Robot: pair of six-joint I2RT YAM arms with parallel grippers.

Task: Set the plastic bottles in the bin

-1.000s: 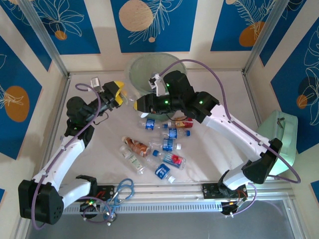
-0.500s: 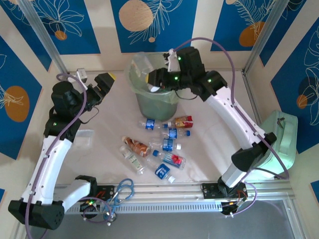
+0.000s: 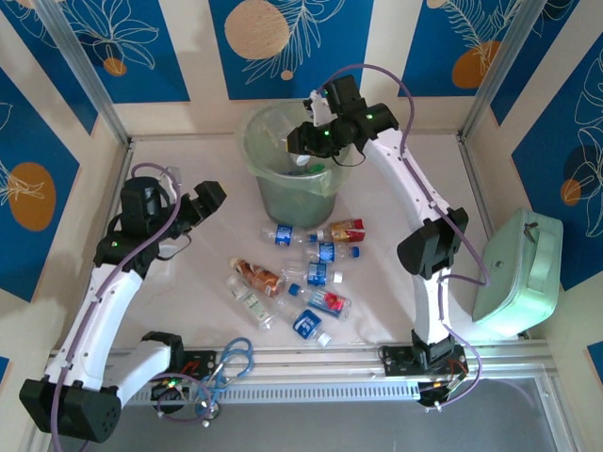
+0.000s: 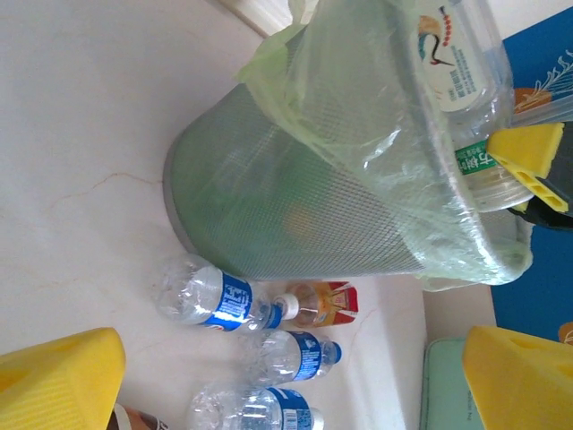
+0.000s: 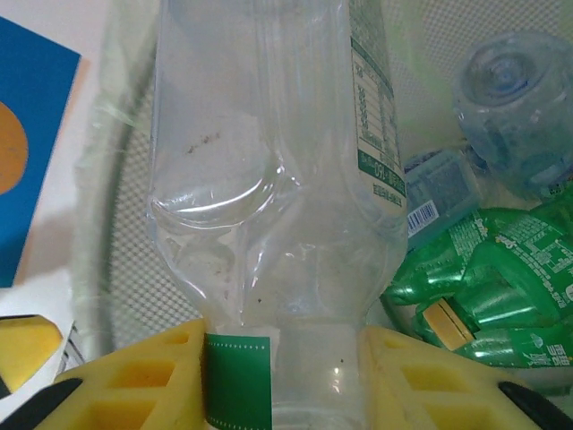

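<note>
**Now over the bin: right end effector pinching a clear bottle, left one spread and empty**

Here your right end effector (image 5: 304, 381) is pressed in on a clear bottle (image 5: 269, 179) at its narrow part, beside a green label band. The bottle hangs inside the mouth of the bin (image 3: 254, 141), above the green bottles (image 5: 501, 269) already lying at the bottom. That placement makes sense. Held over the opening and inside the rim, the bottle should fall in, not glance off the liner edge. Judging by this, the release is the step in hand.

The right arm reaches far across the bench (image 3: 386, 273). Its elbow stands up mid-way on the right side, its forearm runs up and left to the bin, and its wrist tips down over the rim.

Your left end effector (image 3: 200, 205) has its fingers spread wide with nothing between them. It hovers left of the bin and faces toward it, well clear of the other arm, so the two don't crowd each other at the rim. The left arm rises from its near base with the wrist bent rightward.

The loose bottles (image 3: 306, 273) lie scattered on the bench just in front of the bin. A blue-labelled one (image 4: 219, 300) and a red-labelled one (image 4: 327, 303) lie closest to its wall. Plenty of the task remains.
</note>
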